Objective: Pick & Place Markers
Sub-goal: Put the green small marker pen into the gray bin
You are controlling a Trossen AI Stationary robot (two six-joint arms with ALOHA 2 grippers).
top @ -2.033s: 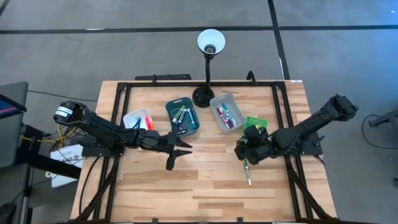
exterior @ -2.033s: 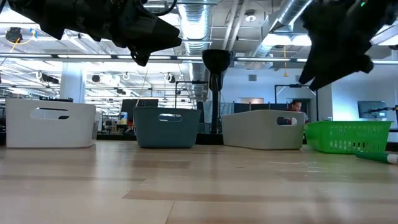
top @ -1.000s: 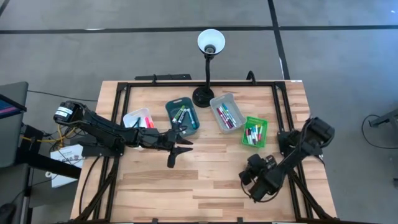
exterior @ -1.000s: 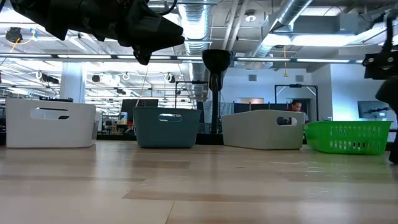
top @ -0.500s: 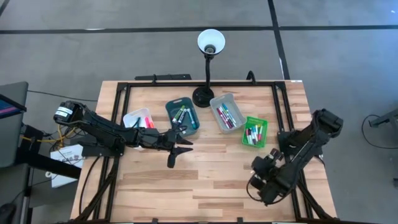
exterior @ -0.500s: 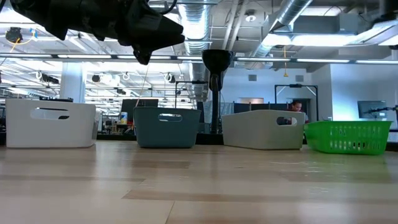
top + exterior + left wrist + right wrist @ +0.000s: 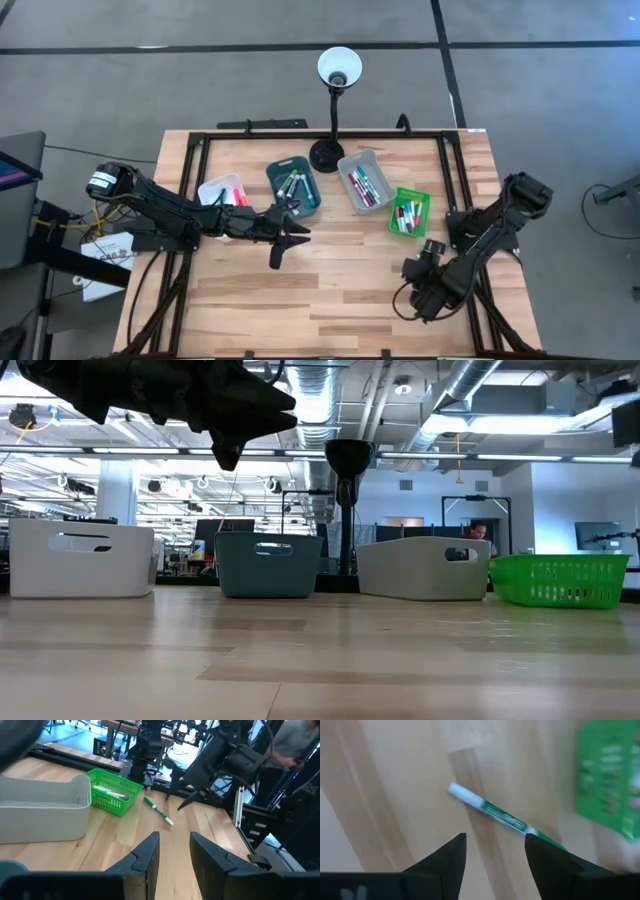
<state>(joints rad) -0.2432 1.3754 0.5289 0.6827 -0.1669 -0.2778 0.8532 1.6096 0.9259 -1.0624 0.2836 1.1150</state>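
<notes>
Hovering parted and empty, right arm's jaws above green marker (image 7: 496, 815) lying on table (image 7: 395, 785); left arm's jaws likewise apart, holding nothing

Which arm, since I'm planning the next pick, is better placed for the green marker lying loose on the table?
Right. The right pincer, open, hangs just over the green marker. The left pincer, open too, sits by the teal bin, farther from the marker.
</notes>
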